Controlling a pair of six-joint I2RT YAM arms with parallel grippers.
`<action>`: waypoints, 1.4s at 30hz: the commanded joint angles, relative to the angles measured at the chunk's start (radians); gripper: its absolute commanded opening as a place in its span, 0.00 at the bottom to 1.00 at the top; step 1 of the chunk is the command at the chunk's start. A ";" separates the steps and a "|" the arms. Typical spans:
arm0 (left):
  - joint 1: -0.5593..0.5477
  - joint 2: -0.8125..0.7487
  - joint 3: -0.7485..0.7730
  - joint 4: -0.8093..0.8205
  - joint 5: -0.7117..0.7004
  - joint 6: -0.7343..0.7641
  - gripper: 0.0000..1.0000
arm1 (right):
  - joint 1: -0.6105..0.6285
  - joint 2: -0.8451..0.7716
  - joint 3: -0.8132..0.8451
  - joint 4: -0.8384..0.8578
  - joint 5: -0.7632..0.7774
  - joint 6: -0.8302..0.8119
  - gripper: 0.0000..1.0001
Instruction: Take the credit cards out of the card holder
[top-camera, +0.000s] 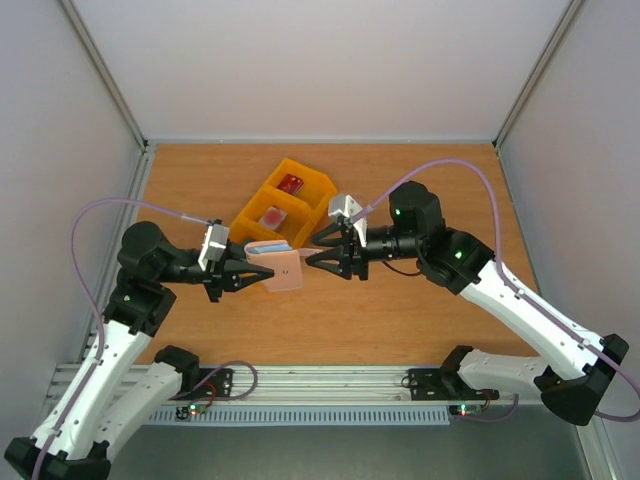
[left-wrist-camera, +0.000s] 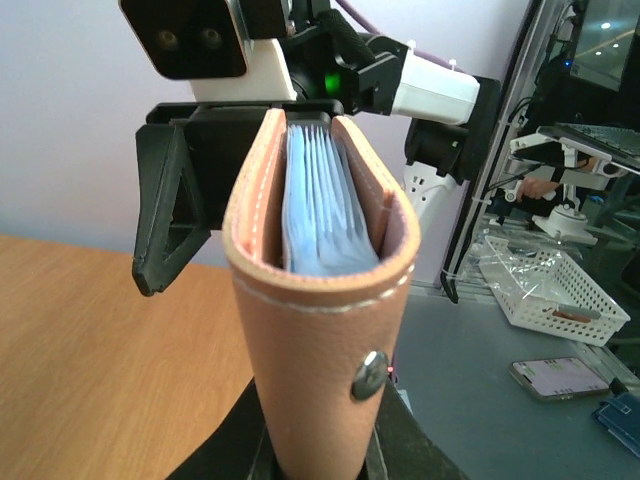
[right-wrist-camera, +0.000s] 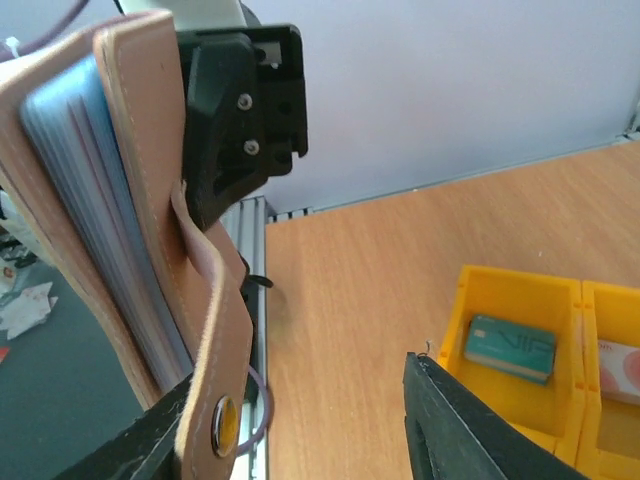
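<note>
My left gripper is shut on the taupe-brown card holder and holds it above the table, slightly open, with its blue-grey inside showing. My right gripper faces it from the right, open. The holder's snap flap lies against one of its fingers; the other finger stands apart. The dark red card and the whitish-pink card lie in the yellow tray. The teal card lies in another compartment of the tray. No card shows in the holder.
The yellow tray stands behind the grippers, mid-table. White enclosure walls bound the table on three sides. Purple cables arc over both arms. Beyond the table edge, a white basket and a phone lie on a grey surface.
</note>
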 joint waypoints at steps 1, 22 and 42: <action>0.003 -0.002 0.014 0.007 0.018 0.089 0.00 | -0.001 0.027 0.066 -0.044 -0.057 -0.023 0.47; -0.017 0.005 -0.010 0.003 0.043 0.088 0.00 | 0.184 0.167 0.158 0.009 -0.178 -0.062 0.32; -0.017 0.108 -0.238 0.160 -0.323 -0.273 0.99 | 0.161 0.014 -0.090 0.051 0.314 0.302 0.01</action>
